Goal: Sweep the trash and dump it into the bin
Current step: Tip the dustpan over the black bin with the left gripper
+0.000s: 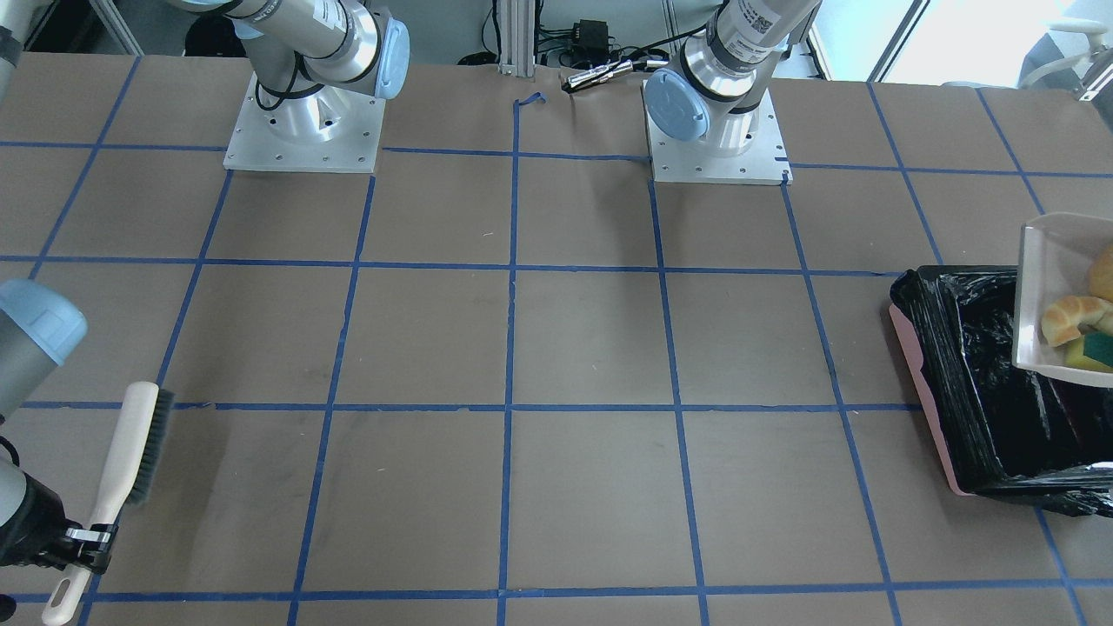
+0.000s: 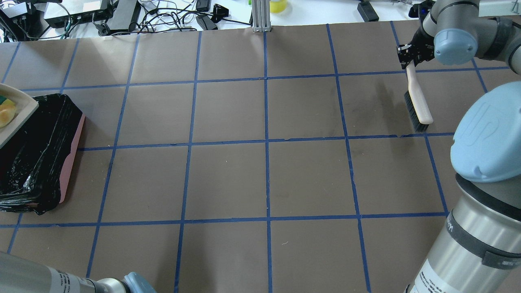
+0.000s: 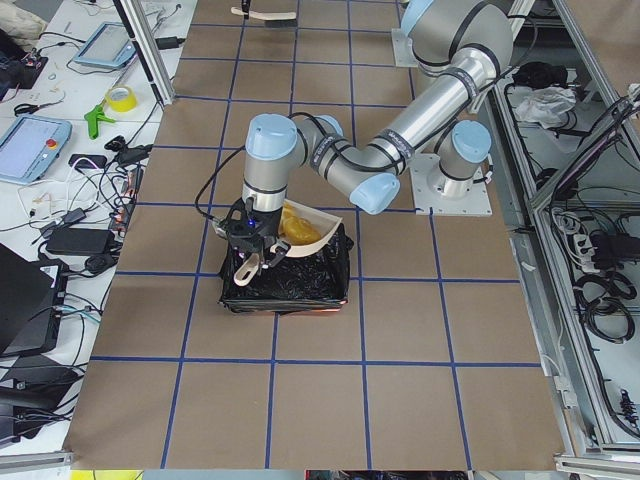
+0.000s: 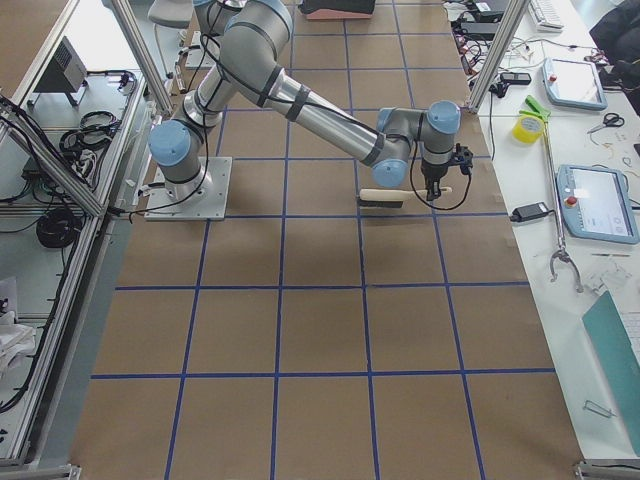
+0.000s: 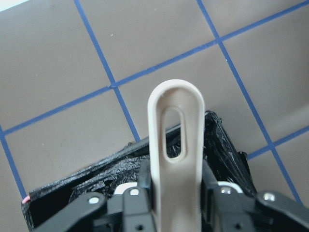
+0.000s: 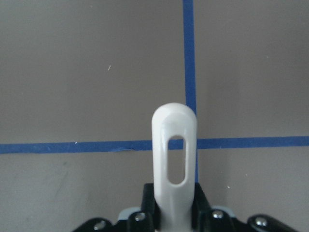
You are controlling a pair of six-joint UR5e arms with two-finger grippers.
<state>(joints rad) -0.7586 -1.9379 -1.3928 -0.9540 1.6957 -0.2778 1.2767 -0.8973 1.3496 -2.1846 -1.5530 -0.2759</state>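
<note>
My left gripper [image 5: 176, 193] is shut on the beige dustpan's handle [image 5: 176, 140] and holds the dustpan [image 1: 1056, 261] over the bin [image 1: 926, 391], a pink container lined with a black bag. The tan croissant [image 1: 1074, 317], the golden-brown bread roll [image 1: 1104, 274] and the green-and-yellow sponge piece [image 1: 1097, 350] lie in the dustpan. In the exterior left view the left gripper [image 3: 255, 245] hangs over the bin [image 3: 290, 290]. My right gripper [image 2: 411, 55] is shut on the handle of a brush [image 2: 417, 101] far across the table, with the bristles near the tabletop.
The brown table is marked with a grid of blue tape [image 2: 266, 142]. Both arm bases [image 1: 717, 130] stand at the robot's side. Cables and devices [image 2: 122, 16] lie beyond the far edge. The bin sits near the table's left end [image 2: 36, 150].
</note>
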